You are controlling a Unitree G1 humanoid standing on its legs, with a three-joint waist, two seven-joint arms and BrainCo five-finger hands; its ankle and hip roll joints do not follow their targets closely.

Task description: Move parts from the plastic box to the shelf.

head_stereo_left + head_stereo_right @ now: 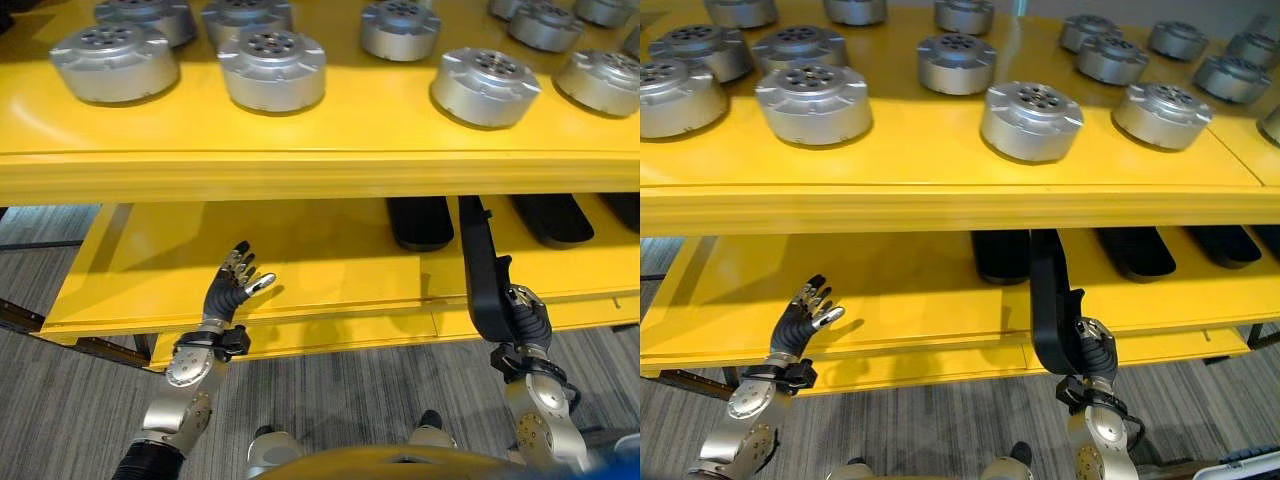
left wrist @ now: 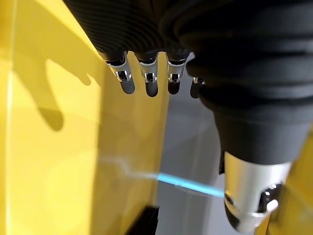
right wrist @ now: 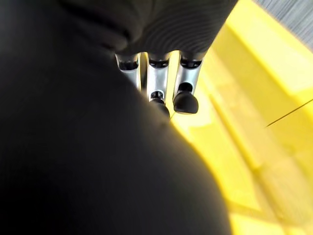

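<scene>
My right hand (image 1: 524, 318), lower right of frame, is curled round a long black part (image 1: 482, 275) tipped on its side over the lower yellow shelf (image 1: 330, 265). My left hand (image 1: 232, 285), lower left, hovers with fingers spread, holding nothing. Silver round parts (image 1: 272, 68) sit along the top shelf (image 1: 300, 160).

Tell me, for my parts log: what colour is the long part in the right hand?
Black part, clearest in the right eye view.

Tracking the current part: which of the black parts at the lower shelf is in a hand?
The long black part tipped on its side at the lower shelf's front, gripped by the right hand; the others lie flat further back.
</scene>
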